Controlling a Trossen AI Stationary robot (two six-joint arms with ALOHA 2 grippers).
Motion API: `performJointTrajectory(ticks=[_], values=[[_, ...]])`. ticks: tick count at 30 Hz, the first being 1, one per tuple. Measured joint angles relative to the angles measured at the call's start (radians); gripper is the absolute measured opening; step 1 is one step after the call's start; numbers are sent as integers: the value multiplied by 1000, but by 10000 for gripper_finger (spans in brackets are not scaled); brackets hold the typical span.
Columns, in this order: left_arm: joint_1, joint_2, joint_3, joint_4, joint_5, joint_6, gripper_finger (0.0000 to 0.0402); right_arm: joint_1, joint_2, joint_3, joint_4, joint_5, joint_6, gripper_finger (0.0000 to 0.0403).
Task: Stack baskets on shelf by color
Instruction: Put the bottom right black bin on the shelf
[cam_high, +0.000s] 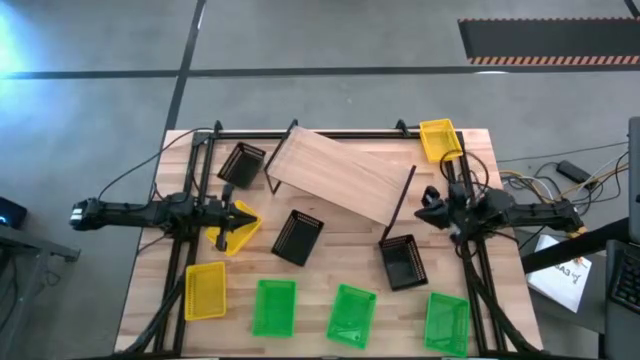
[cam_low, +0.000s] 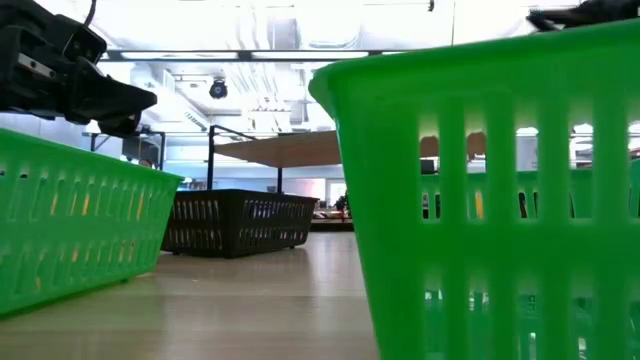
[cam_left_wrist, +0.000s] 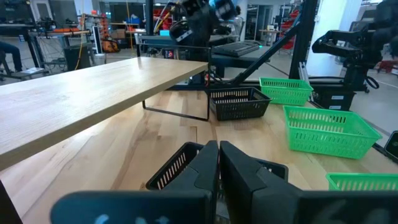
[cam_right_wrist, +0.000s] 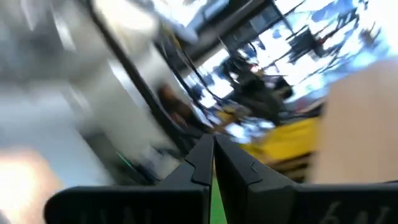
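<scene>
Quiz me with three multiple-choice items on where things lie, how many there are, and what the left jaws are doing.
1. The green baskets lie:
A. in a row along one edge of the table
B. stacked in one pile
C. scattered around the right arm

2. How many black baskets are there?
A. two
B. three
C. five

3. The left gripper has its jaws:
A. wide open
B. clamped on a green basket
C. shut on nothing

Key: 1 A, the high view shows three side by side at that edge; 2 B, three show in the high view; 3 C, the left wrist view shows the jaws meeting with nothing between.
</scene>
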Motion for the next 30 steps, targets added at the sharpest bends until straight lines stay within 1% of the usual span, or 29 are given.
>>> performJointTrajectory(ticks=[2, 3, 4, 6, 8, 10, 14, 17, 19, 20, 22, 24, 25, 27, 30], values=[[0, 0, 0, 0, 0, 0, 0, 0, 0, 0, 44, 43, 220, 9], [0, 0, 0, 0, 0, 0, 0, 0, 0, 0, 52, 67, 305, 9], [0, 0, 0, 0, 0, 0, 0, 0, -1, 0, 53, 91, 366, 9], [0, 0, 0, 0, 0, 0, 0, 0, 0, 0, 40, 142, 423, 9], [0, 0, 0, 0, 0, 0, 0, 0, 0, 0, 31, 169, 448, 9], [0, 0, 0, 0, 0, 0, 0, 0, 0, 0, 41, 176, 432, 9], [0, 0, 0, 0, 0, 0, 0, 0, 0, 3, 108, 162, 394, 9], [0, 0, 0, 0, 0, 0, 0, 5, 12, 77, 53, 140, 344, 9], [0, 0, 0, 0, 0, 0, 0, 15, 43, 179, -59, 142, 288, 9], [0, 0, 0, 0, 0, 0, 0, 21, 69, 245, -153, 141, 261, 9], [0, 0, 0, 0, 0, 0, 0, 30, 143, 380, -401, 151, 224, 9], [0, 0, 0, 0, 0, 0, 0, 38, 245, 510, -644, 155, 215, 9], [0, 0, 0, 0, 0, 0, 0, 44, 300, 569, -742, 143, 209, 9], [0, 0, 0, 0, 0, 0, 0, 59, 416, 671, -881, 83, 192, 9], [0, 0, 0, 0, 3, 0, 0, 103, 596, 787, -985, -16, 137, 9]])
